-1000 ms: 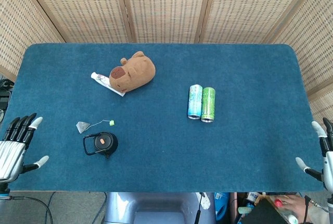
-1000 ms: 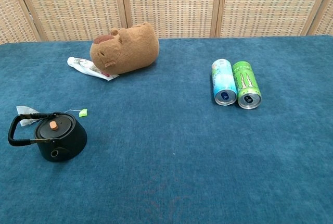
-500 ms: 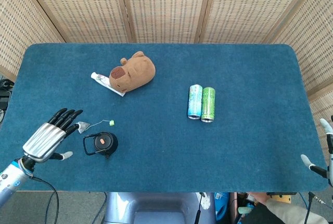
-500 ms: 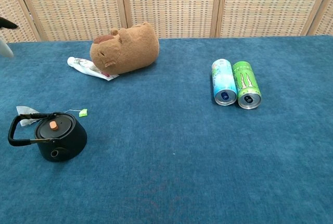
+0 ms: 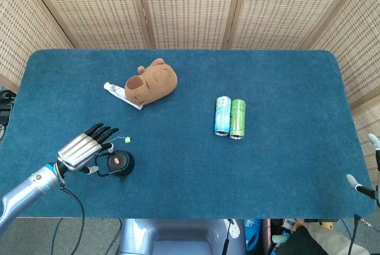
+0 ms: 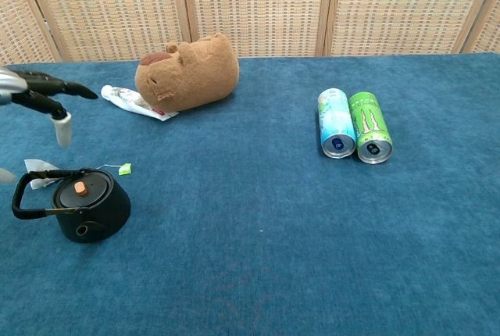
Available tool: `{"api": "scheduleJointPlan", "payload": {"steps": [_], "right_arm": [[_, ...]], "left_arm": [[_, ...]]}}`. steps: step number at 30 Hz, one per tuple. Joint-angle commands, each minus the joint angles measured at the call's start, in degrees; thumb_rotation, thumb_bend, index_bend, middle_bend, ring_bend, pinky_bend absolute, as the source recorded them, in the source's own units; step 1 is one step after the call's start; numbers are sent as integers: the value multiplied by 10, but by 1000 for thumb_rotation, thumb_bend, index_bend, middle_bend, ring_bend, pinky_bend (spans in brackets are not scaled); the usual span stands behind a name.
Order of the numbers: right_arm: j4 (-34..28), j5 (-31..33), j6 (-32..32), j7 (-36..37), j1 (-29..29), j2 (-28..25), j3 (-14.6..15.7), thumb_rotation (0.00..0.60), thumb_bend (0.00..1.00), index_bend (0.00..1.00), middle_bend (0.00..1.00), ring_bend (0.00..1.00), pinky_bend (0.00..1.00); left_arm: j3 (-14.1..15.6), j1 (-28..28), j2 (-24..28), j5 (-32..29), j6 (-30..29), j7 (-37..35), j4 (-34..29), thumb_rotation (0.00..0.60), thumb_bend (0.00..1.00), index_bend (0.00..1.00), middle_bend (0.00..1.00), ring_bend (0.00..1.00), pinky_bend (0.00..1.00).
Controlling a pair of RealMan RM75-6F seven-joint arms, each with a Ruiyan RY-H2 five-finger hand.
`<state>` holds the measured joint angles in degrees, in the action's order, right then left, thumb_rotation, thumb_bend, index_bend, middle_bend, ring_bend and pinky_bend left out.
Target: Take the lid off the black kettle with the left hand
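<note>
Left hand [image 5: 82, 150] open and empty, fingers [image 5: 104, 131] spread, just left of black kettle [image 5: 120, 163] on counter [image 5: 273, 166]; lid [image 6: 81, 188] on, standing upright; right hand [image 5: 369, 175] far.

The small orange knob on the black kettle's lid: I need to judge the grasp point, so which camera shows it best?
The chest view. There the orange knob stands out in profile above the black kettle's lid, unobstructed. The head view shows the knob only from above, as a small flat dot beside the left hand.
</note>
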<state>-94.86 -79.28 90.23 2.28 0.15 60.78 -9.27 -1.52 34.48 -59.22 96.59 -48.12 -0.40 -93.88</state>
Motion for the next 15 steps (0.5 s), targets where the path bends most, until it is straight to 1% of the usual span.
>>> {"api": "scheduleJointPlan", "payload": {"steps": [1, 4, 10, 15], "right_arm": [[1, 1, -1, 0, 0, 0, 0, 600, 0, 0, 0, 0, 0], [2, 2, -3, 2, 1, 0, 0, 600, 0, 0, 0, 0, 0], [3, 7, -9, 7, 2, -1, -1, 600, 0, 0, 0, 0, 0], [4, 11, -15, 12, 3, -3, -2, 600, 0, 0, 0, 0, 0]], "left_arm": [[7, 11, -19, 0, 10, -1, 18, 600, 266, 389, 0, 0, 0], [11, 17, -32, -3, 17, 3, 31, 600, 285, 401, 0, 0, 0], [16, 24, -60, -19, 26, 27, 49, 600, 287, 436, 0, 0, 0], [16, 31, -80, -34, 32, 40, 62, 600, 310, 437, 0, 0, 0]]}}
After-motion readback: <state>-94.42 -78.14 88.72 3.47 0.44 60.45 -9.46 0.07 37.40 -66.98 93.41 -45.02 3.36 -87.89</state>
